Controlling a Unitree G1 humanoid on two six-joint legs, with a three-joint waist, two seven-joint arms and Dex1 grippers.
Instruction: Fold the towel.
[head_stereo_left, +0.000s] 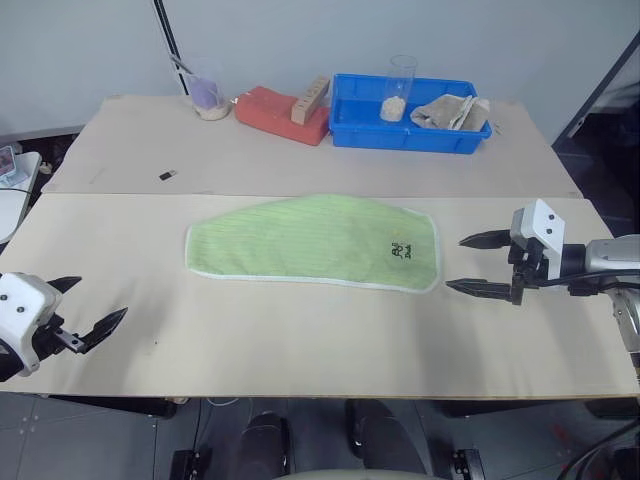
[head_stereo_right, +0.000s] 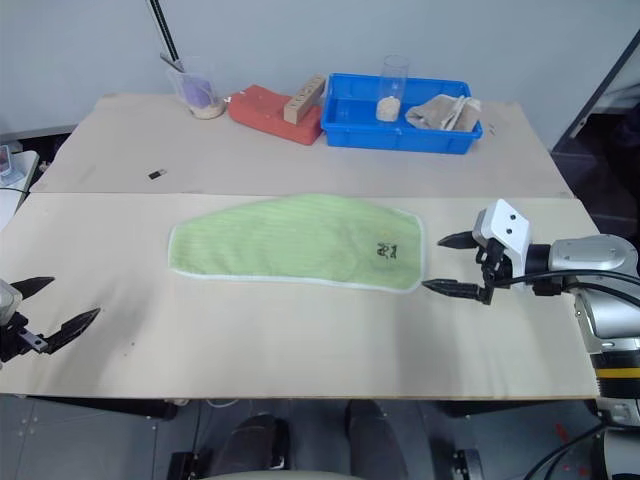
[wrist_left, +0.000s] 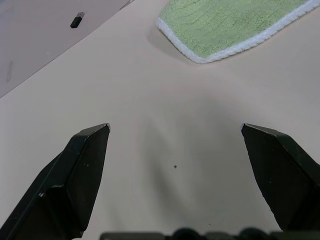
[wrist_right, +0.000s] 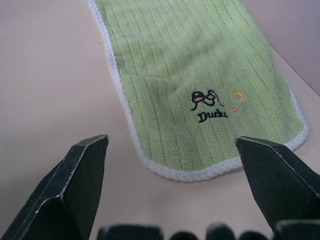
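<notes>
The towel (head_stereo_left: 315, 241), light green with fine stripes and white edging, lies flat on the table's middle, its dark logo (head_stereo_left: 398, 249) near the right end. My right gripper (head_stereo_left: 470, 263) hovers open just off that right end, fingers pointing at the towel (wrist_right: 200, 90). Near the table's front left edge my left gripper (head_stereo_left: 92, 307) stands open with nothing between its fingers, well short of the towel's left end (wrist_left: 220, 30).
At the back stand a blue bin (head_stereo_left: 408, 113) holding a glass and a crumpled cloth, a red block (head_stereo_left: 282, 113) with a wooden piece on it, and a plastic cup (head_stereo_left: 207, 88). A small dark item (head_stereo_left: 166, 176) lies back left. A seam crosses the table (head_stereo_left: 120, 195).
</notes>
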